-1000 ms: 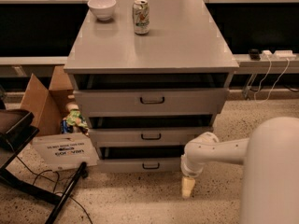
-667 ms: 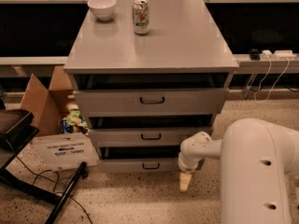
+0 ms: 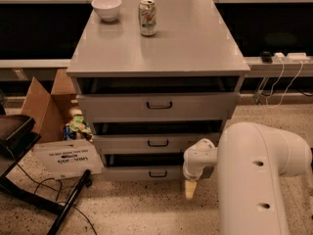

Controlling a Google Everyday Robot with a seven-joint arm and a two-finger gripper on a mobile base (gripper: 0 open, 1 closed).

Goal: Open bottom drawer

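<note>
**Three grey drawers — gripper low beside the slimmest**

Lowest in the grey cabinet point(image 3: 230, 106): the bottom drawer point(image 3: 127, 173), with the slimmest front of the three, a small dark bar handle point(image 3: 158, 174) at its middle and a dark gap above the panel. Gripper point(image 3: 190, 190): near the floor, just in front of that drawer's right end, right of the handle. Points down with a pale yellowish tip. Open or closed — cannot tell. Touching the drawer front or just clear of it: cannot tell either. Beside it, the bulky white arm point(image 3: 259, 180), filling the lower right. On the tabletop point(image 3: 195, 38), a white bowl point(image 3: 106, 8) at the back left and a drink can point(image 3: 147, 17) upright just right of it, apart. Left of the cabinet, an open cardboard box point(image 3: 41, 106) with a white printed front flap.
</note>
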